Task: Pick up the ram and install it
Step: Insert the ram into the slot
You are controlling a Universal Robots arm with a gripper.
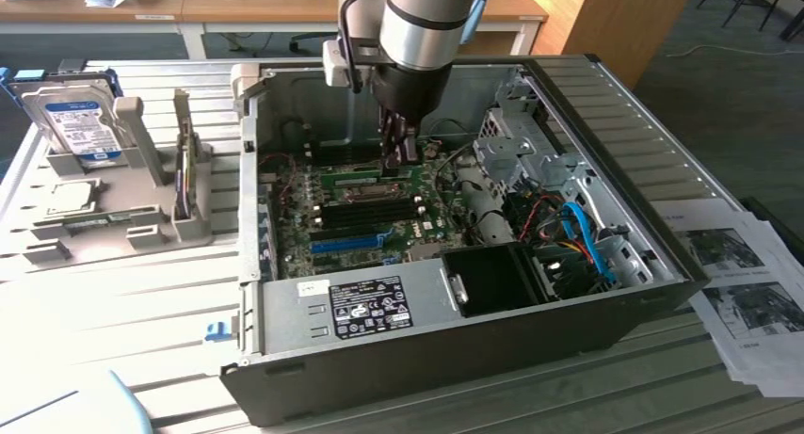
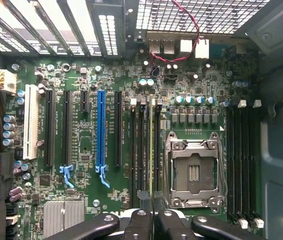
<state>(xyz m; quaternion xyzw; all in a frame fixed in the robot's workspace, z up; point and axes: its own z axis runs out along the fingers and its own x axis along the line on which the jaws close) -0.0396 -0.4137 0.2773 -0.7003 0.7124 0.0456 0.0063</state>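
I see a slatted pale metal worktop [image 1: 126,330] carrying an open dark-grey computer tower case [image 1: 653,217] laid on its side. Inside lies a green motherboard [image 2: 81,75] with a bright blue plastic expansion slot [image 2: 100,127], a white plastic slot [image 2: 31,122] and a silver processor socket [image 2: 192,170]. On the exterior view's left, a boxy silver hard drive with blue-white label [image 1: 75,119] stands upright in a grey plastic rack [image 1: 138,217]. Printed paper sheets [image 1: 741,283] lie on the exterior view's right.
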